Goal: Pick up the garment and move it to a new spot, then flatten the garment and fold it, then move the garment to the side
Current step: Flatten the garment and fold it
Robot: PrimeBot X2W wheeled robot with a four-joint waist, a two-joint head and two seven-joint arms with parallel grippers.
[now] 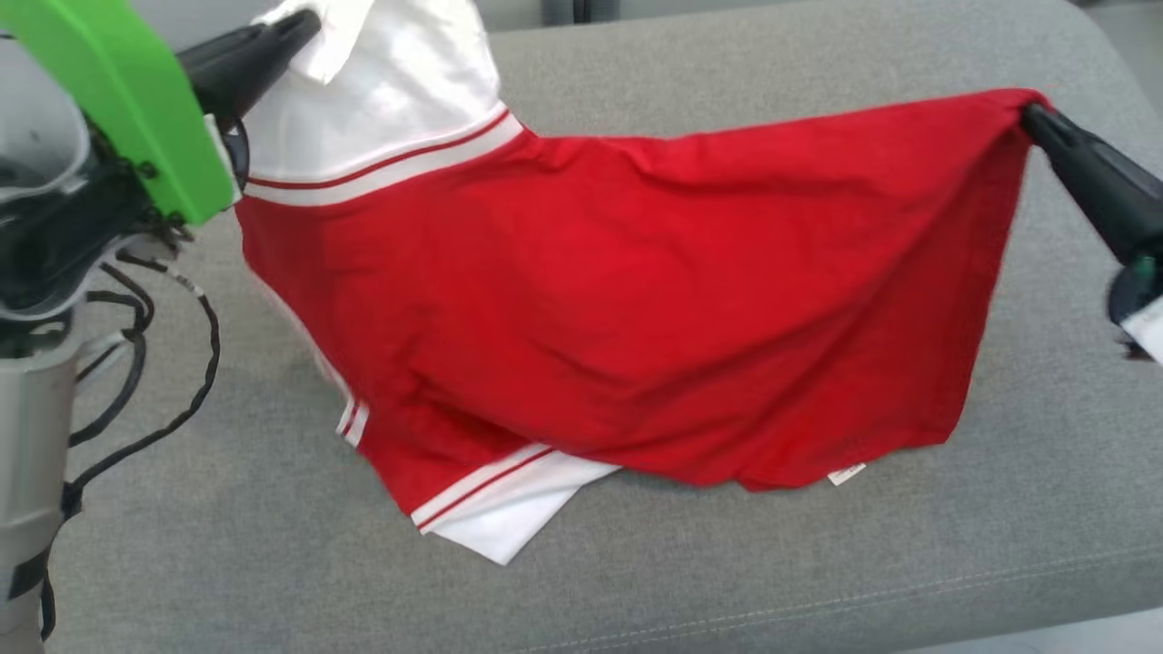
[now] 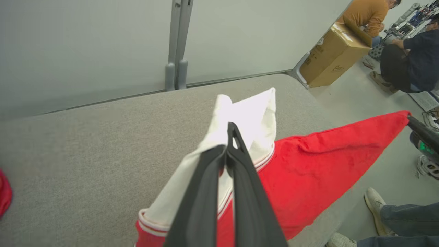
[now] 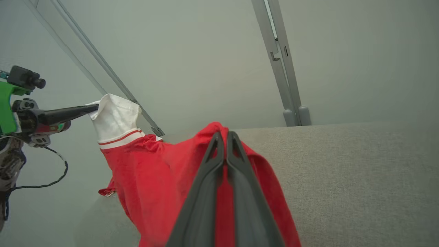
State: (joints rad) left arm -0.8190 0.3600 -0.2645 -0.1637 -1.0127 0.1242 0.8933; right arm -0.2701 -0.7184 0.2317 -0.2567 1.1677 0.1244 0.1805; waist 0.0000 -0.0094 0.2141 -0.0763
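Garment (image 1: 636, 300), red and white, stretched between left claw (image 1: 307, 20), clamped on its white sleeve, and right claw (image 1: 1032, 114), clamped on a red corner, sagging onto worktop (image 1: 818, 563).

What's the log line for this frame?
left gripper: shut on garment | right gripper: shut on garment | lower edge: on cushion

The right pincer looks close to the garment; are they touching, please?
Touching: the right wrist view shows the right pincer shut on the garment.
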